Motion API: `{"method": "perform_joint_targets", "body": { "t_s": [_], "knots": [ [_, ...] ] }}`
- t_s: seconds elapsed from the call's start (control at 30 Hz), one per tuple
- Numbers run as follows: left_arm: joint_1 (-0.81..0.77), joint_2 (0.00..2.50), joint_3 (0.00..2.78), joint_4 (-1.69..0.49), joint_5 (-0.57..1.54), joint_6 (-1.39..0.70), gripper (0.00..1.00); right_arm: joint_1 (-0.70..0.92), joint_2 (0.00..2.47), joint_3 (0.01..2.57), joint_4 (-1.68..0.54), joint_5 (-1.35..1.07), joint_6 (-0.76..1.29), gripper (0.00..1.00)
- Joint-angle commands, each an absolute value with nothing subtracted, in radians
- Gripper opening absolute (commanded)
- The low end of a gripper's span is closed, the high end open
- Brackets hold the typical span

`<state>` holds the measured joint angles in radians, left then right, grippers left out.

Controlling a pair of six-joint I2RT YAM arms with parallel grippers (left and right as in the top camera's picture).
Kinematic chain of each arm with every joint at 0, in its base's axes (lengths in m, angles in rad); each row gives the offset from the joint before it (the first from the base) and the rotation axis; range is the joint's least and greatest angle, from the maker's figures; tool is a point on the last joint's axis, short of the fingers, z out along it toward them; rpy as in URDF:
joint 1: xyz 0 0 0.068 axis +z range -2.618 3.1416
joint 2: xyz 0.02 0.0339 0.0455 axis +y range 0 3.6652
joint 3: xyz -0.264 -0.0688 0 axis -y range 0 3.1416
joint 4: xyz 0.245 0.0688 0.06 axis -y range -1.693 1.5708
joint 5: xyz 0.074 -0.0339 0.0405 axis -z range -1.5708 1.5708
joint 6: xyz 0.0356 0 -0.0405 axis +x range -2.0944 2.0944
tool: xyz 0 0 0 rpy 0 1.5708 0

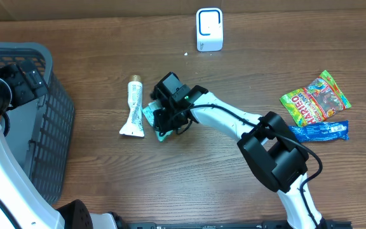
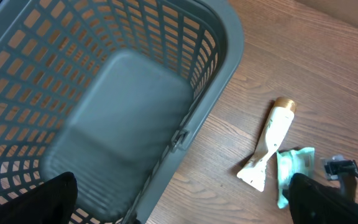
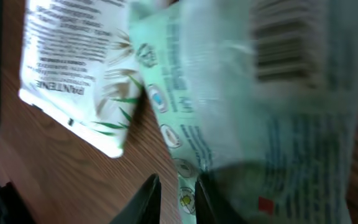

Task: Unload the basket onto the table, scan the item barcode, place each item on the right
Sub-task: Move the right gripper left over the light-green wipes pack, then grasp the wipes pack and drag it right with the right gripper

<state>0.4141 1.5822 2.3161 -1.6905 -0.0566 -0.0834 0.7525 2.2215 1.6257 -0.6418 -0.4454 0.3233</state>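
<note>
Left: my left jaws stand spread wide above the grey basket [image 2: 229, 56], holding and touching nothing. Centre: the green packet [image 3: 241, 124] lies on the surface [image 1: 189, 178] just right of the white tube [image 1: 135, 108] and against it; my right jaws stand nearly pressed together, pinching one edge of the packet, whose barcode [image 3: 278, 43] faces up. Recommendation: keep the pinch on the packet alone, clear of the tube, lift without creasing the bars, and present them to the white device [image 1: 209, 29] at the far edge, presumably the scanner.
</note>
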Motion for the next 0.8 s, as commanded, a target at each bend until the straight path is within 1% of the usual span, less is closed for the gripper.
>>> {"method": "perform_joint_targets", "body": {
  "t_s": [0.0, 0.27, 0.4, 0.57, 0.67, 0.77],
  "knots": [
    [0.417, 1.584, 2.33, -1.689, -0.052, -0.097, 1.0, 0.679, 2.217, 1.631, -0.697, -0.419, 0.345, 0.21],
    [0.417, 1.584, 2.33, -1.689, -0.052, -0.097, 1.0, 0.523, 2.217, 1.631, -0.826, -0.42, 0.336, 0.23],
    [0.417, 1.584, 2.33, -1.689, -0.052, -0.097, 1.0, 0.445, 2.211, 1.632, -0.878, -0.469, 0.232, 0.37],
    [0.417, 1.584, 2.33, -1.689, -0.052, -0.097, 1.0, 0.374, 2.18, 1.65, -0.933, -0.494, 0.167, 0.53],
    [0.417, 1.584, 2.33, -1.689, -0.052, -0.097, 1.0, 0.352, 2.155, 1.682, -0.955, -0.548, 0.167, 0.56],
    [0.417, 1.584, 2.33, -1.689, -0.052, -0.097, 1.0, 0.366, 2.131, 1.695, -0.939, -0.637, 0.168, 0.58]
  ]
}}
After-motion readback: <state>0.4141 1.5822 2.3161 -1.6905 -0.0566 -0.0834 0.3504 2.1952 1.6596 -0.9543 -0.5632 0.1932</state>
